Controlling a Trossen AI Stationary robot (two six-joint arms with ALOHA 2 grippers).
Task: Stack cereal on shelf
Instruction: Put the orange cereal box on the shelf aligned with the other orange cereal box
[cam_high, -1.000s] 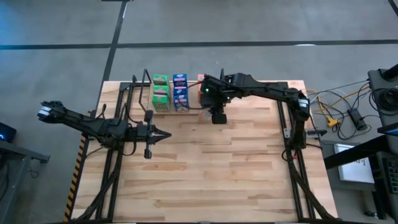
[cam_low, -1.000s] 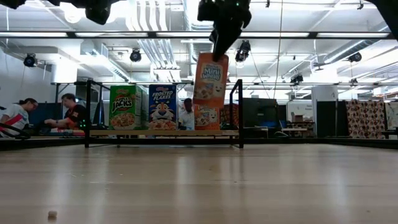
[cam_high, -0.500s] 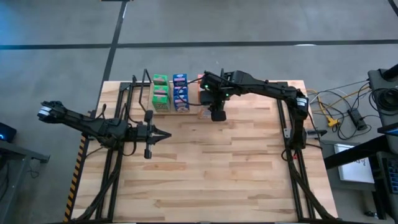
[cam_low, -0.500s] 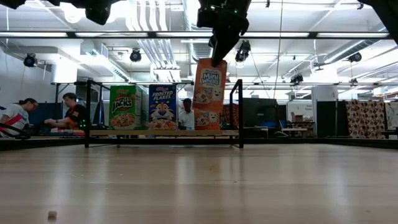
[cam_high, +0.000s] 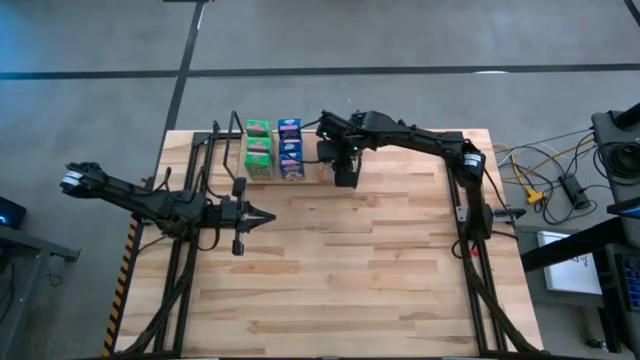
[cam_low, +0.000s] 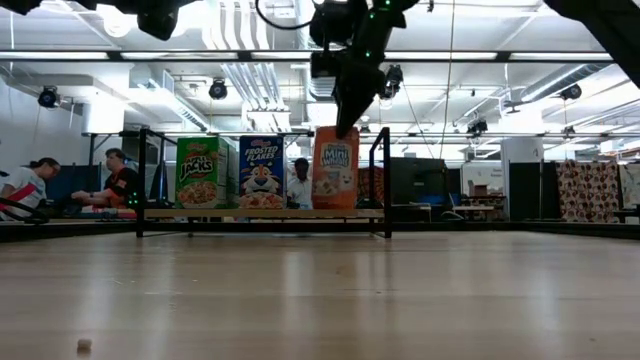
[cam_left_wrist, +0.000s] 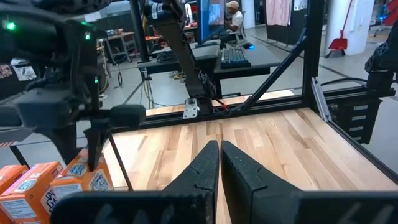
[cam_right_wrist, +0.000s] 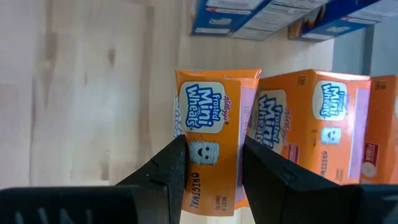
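Right wrist view, two more orange boxes (cam_right_wrist: 323, 121)

Orange box (cam_right_wrist: 214, 162) reads "Frosted Mini Wheats"; blue box (cam_low: 261, 172) "Frosted Flakes".

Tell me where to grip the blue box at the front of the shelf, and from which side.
Grip the blue box by its top edge, coming straight down, fingers across its thin depth. It stands upright between the green box and the orange box the right gripper holds, so its sides look blocked.
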